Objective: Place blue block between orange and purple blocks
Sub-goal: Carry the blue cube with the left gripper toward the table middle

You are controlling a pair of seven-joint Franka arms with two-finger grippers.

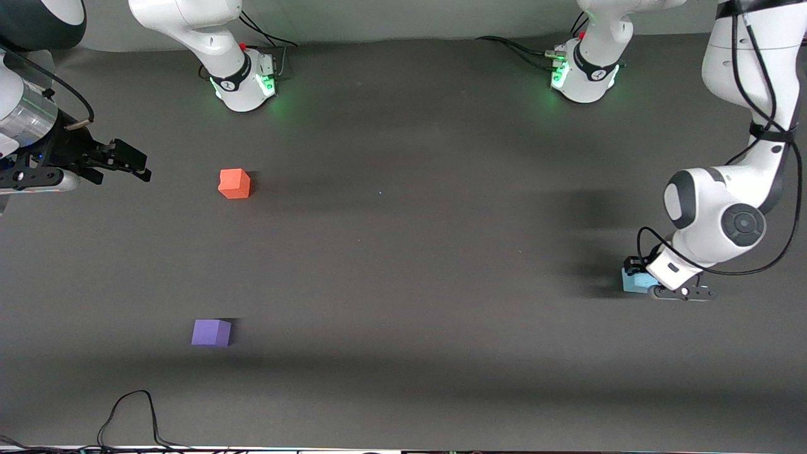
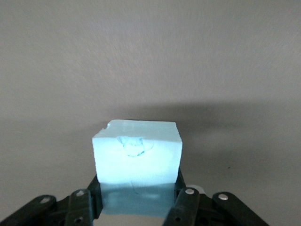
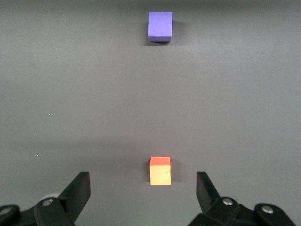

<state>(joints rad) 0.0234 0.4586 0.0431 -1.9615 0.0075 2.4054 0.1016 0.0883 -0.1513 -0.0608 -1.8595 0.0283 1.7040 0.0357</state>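
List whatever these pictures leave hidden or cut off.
- Front view: the blue block is mostly covered by the left gripper.
- Left wrist view: the gripper's fingers partly hide the block's lower sides.
- Right wrist view: the right gripper is cropped at its fingers' base.

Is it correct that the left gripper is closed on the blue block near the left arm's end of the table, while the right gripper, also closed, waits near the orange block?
Not fully. The right gripper is open, as the right wrist view shows, its fingers spread wide with the orange block seen between them. The rest holds: the left gripper grips the blue block.
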